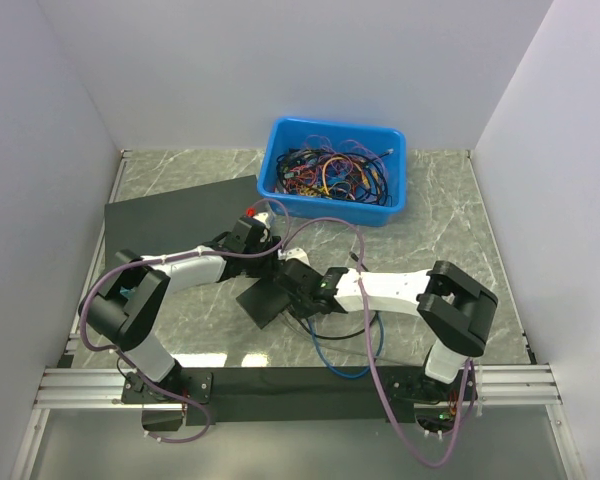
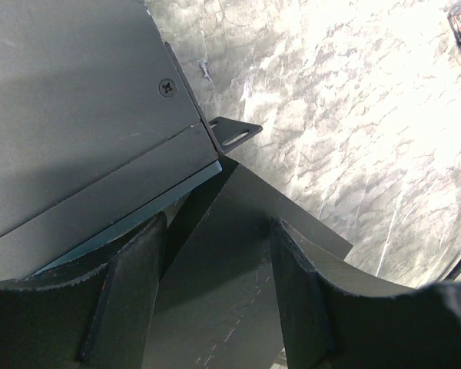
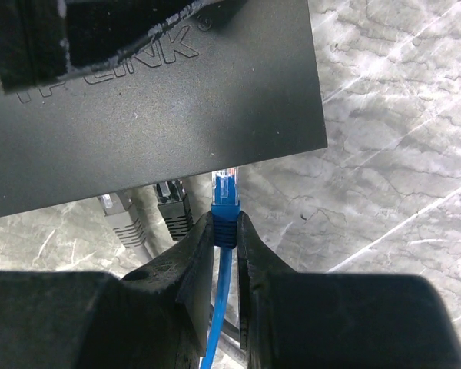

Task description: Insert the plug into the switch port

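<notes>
The switch (image 1: pixel 263 303) is a small flat black box with faint lettering on top, and it also shows in the right wrist view (image 3: pixel 177 100). My right gripper (image 3: pixel 225 223) is shut on the blue boot just behind the clear plug (image 3: pixel 227 183). The plug's tip meets the narrow port edge of the switch, and the port itself is hidden under that edge. The blue cable (image 3: pixel 219 315) trails back between the fingers. My left gripper (image 2: pixel 215 254) is open, its fingers (image 2: pixel 131 300) spread and resting on the switch's top (image 2: pixel 230 231).
A grey connector (image 3: pixel 117 211) and a black connector (image 3: pixel 173 206) sit at the same switch edge, left of the plug. The large black unit with a blue strip (image 2: pixel 69 115) lies against the switch's far side. A blue bin of tangled cables (image 1: pixel 332 170) stands at the back.
</notes>
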Available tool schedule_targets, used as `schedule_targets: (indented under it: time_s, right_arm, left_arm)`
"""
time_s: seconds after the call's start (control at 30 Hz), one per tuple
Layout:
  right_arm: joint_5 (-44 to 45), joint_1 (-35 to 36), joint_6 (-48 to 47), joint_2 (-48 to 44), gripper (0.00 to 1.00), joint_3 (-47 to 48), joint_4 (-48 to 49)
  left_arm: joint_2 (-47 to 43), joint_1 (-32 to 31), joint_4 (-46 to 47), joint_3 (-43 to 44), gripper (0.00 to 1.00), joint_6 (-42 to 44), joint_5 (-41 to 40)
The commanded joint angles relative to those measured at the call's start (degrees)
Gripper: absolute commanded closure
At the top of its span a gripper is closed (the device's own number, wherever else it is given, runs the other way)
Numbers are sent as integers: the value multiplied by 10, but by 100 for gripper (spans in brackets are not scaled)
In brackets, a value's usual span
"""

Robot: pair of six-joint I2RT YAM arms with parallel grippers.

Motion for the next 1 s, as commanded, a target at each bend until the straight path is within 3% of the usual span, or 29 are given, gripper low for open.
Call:
schedule_targets:
  time_s: [0.0,0.37,0.73,0.97]
  right_arm:
    - [10,1,-4,6,100,32,40]
    - [14,1,-21,-6,100,-12,103]
    - [30,2,-64,-77,100,-75,187]
    - [33,1,-92,-60,100,-70,200]
  left_arm:
    - [6,-3,-29,-20,39,9,3]
    - [16,-3,-24,-18,40,11,9]
    - [18,-3,-8,-24,41,17,27]
    - [32,-16,0,-21,41,30,42]
